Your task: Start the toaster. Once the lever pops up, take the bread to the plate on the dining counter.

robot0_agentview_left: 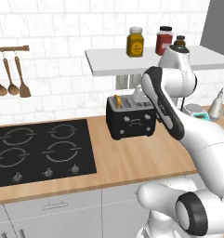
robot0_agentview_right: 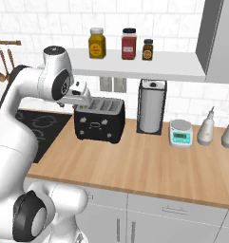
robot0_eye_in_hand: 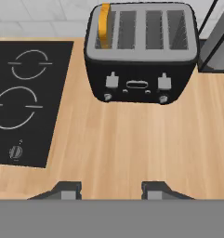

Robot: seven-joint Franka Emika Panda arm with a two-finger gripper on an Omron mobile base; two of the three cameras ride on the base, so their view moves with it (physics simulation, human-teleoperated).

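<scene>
Fingertips [robot0_eye_in_hand: 71, 190] of my claw [robot0_eye_in_hand: 111, 191] stand apart, grasping nothing. Ahead of the claw sits the toaster [robot0_eye_in_hand: 140, 81], bread [robot0_eye_in_hand: 104, 24] upright in its left slot. Levers [robot0_eye_in_hand: 112, 80] look unpressed, so I judge toasting unstarted; delivery remains.

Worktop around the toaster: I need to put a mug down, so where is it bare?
Bare wood lies in front of the toaster, between the hob and the scale. Behind, it is crowded: paper towel holder, scale and two bottles line the wall.
</scene>
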